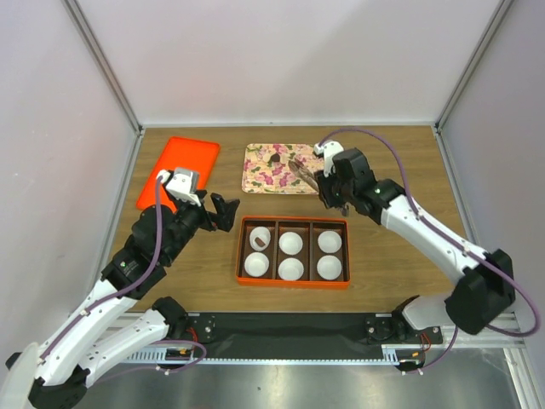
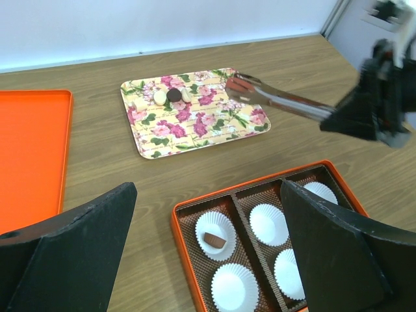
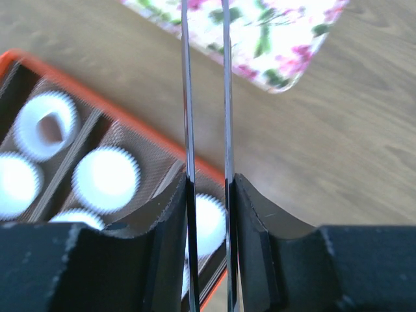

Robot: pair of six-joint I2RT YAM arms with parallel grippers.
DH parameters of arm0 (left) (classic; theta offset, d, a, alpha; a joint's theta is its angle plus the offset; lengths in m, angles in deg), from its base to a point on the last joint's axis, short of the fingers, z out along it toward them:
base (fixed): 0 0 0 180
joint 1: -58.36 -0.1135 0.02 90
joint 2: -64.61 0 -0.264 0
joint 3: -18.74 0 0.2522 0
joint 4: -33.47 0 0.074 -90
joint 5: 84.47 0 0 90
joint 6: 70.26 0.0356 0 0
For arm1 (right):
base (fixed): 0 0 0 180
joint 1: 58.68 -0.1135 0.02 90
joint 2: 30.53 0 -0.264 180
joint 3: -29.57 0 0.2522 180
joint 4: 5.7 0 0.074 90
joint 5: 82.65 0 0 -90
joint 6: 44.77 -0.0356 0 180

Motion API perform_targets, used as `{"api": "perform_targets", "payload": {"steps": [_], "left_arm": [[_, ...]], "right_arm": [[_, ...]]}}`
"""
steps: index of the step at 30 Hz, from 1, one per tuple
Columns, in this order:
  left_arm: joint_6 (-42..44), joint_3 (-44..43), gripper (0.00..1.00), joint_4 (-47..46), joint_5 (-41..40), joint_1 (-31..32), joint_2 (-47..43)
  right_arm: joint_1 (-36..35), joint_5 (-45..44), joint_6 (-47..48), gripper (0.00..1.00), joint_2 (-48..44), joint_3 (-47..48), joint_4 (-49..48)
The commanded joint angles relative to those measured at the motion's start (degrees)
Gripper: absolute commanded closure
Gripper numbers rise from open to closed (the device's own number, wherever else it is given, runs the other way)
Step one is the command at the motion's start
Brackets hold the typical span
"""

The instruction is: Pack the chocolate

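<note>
Toward the table's far-left corner: one orange tray [image 1: 179, 166]. Just right of it is the left gripper [image 1: 223, 213], jaws spread wide and holding nothing. At the far middle: one floral tray [image 1: 258, 180] carrying one dark chocolate [image 2: 174, 95] between two pale round pieces [image 2: 159, 97]. Nearer the front edge: one orange box [image 1: 292, 284] with six white paper cups [image 1: 291, 243]; the far-left cup holds a second chocolate [image 2: 213, 240]. At right, the right gripper [image 1: 334, 192] pinches one pair of metal tongs [image 2: 279, 103]. Their tips hang over the floral tray's right half, apart from the dark chocolate.
</note>
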Motion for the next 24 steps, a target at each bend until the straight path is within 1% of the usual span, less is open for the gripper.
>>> {"api": "perform_targets", "payload": {"steps": [1,7,10,13,16,19,24], "left_arm": [[-0.25,-0.24,0.0,-1.63,-0.92,0.16,0.01],[-0.69,-0.15,0.0,-1.72,-0.4,0.24,0.01],[-0.86,-0.16,0.0,-1.8,-0.22,0.16,0.01],[-1.22,-0.15,0.0,-1.98,0.3,0.24,0.1],[-1.57,-0.07,0.0,-1.98,0.57,0.16,0.1],[-1.83,-0.16,0.0,-1.81,0.66,0.24,-0.25],[-2.01,0.02,0.0,-1.81,0.31,0.16,-0.69]], "right_arm": [[-4.58,0.19,-1.8,0.75,-6.41,-1.64,4.12],[-12.67,0.89,-7.68,0.74,-15.11,-5.6,10.8],[-16.8,-0.59,-10.58,0.74,-19.23,-7.18,13.79],[-18.92,-1.56,-12.17,0.74,-22.57,-9.29,15.99],[-21.46,-2.35,-13.84,0.74,-24.08,-10.09,17.49],[-24.02,-2.35,-15.16,0.74,-23.56,-9.91,18.01],[-25.16,-5.87,-22.35,0.74,-19.25,-8.77,21.61]]}}
